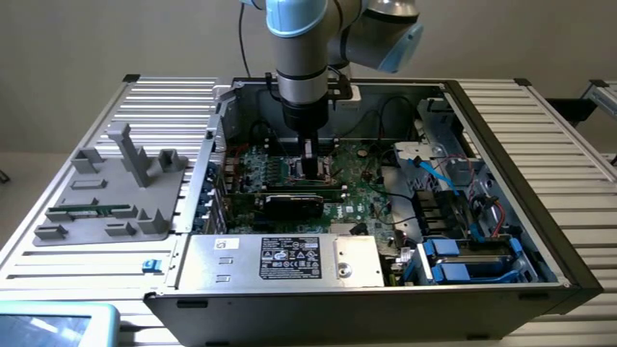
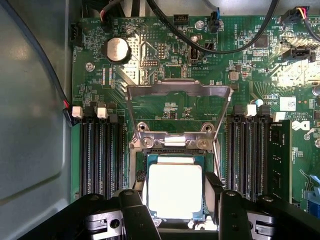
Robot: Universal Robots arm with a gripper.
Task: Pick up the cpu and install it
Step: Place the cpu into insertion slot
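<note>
The cpu (image 2: pixel 175 191), a silvery square chip with a thin green-tan rim, sits squarely over the dark socket (image 2: pixel 141 165) on the green motherboard (image 2: pixel 165 65). The socket's metal load frame (image 2: pixel 180 89) is swung up and open behind it. My gripper (image 2: pixel 176 212) has its black fingers (image 2: pixel 134 215) pressed against the chip's two opposite sides, shut on it. In the exterior view the gripper (image 1: pixel 311 172) reaches straight down into the open computer case (image 1: pixel 501 181), low over the board. I cannot tell whether the chip rests fully in the socket or hovers just above it.
Black memory slots (image 2: pixel 102 155) flank the socket on both sides, and black cables (image 2: pixel 220 50) arch over the board. A graphics card (image 1: pixel 294 204) and a power supply (image 1: pixel 279 259) lie near the front. A grey fixture tray (image 1: pixel 111 195) holding a green memory stick (image 1: pixel 92 211) sits at the exterior view's left.
</note>
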